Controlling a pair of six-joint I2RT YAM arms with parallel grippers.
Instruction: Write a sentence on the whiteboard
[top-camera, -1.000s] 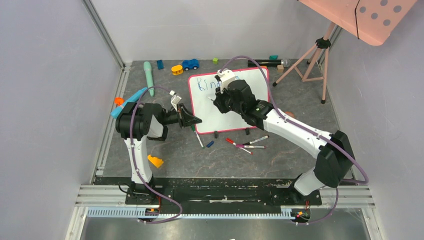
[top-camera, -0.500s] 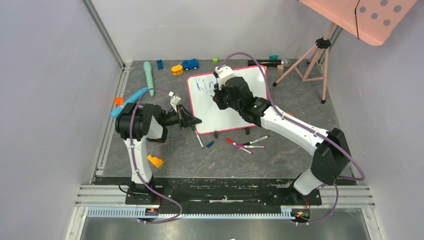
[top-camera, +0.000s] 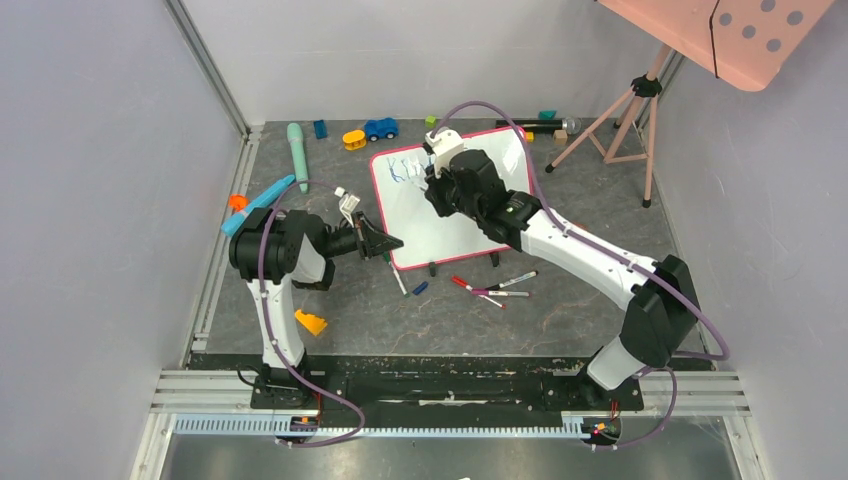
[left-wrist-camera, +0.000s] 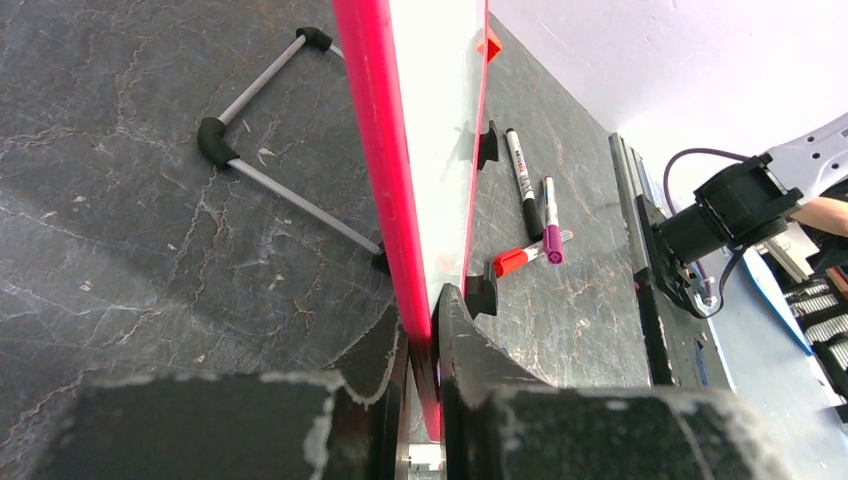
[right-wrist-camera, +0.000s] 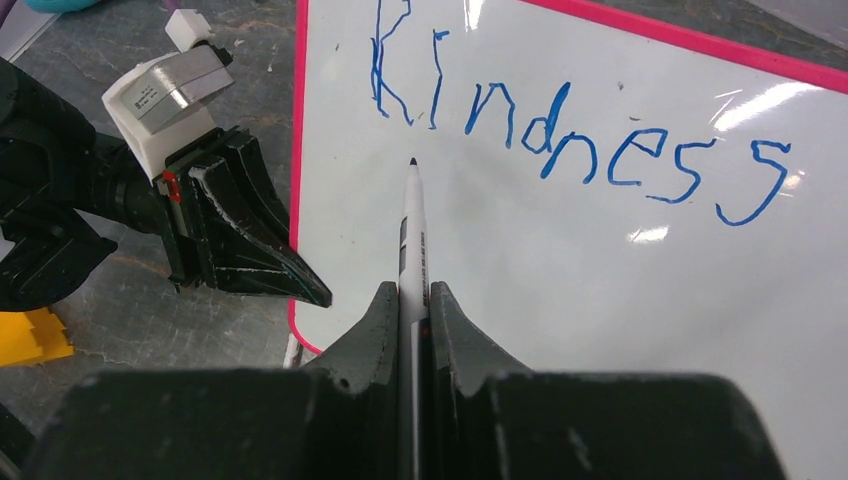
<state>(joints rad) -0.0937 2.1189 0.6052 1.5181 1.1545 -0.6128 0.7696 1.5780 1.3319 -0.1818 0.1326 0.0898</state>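
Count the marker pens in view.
5: a white marker in the right gripper over the pink-framed whiteboard; a green-capped one by the board's left corner; red, purple and black-capped ones grouped before it. More may be hidden.

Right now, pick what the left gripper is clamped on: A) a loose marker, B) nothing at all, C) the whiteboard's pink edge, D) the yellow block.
C: in the left wrist view the left gripper has its fingers closed on the pink frame of the whiteboard.
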